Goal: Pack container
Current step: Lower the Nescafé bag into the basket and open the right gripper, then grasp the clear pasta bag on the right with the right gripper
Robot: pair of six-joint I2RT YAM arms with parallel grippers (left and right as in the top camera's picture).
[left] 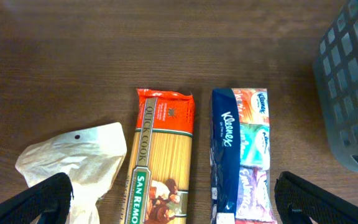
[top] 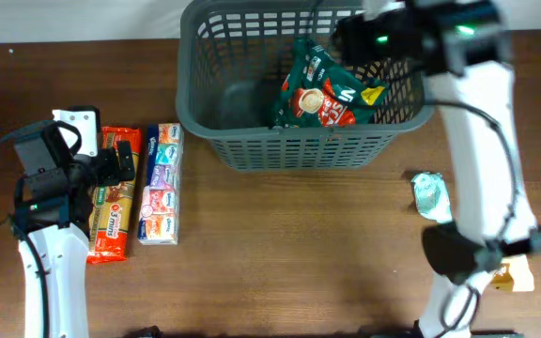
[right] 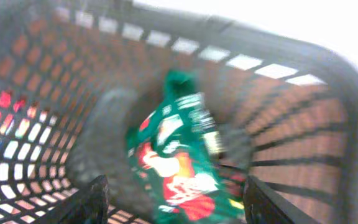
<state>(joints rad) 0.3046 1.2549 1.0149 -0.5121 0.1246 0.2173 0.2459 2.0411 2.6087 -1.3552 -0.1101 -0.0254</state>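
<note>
The dark grey slotted container stands at the table's far middle. A green and red snack packet lies inside it, leaning toward the right wall. My right gripper hovers open over the container's right side. In the right wrist view the blurred packet lies below the open fingers, with the container rim beyond. My left gripper is open and empty above a pasta packet and a tissue multipack.
A crumpled white bag lies left of the pasta and tissues. A teal packet lies at the right beside the right arm. A yellow item is partly hidden by that arm's base. The container's corner shows in the left wrist view.
</note>
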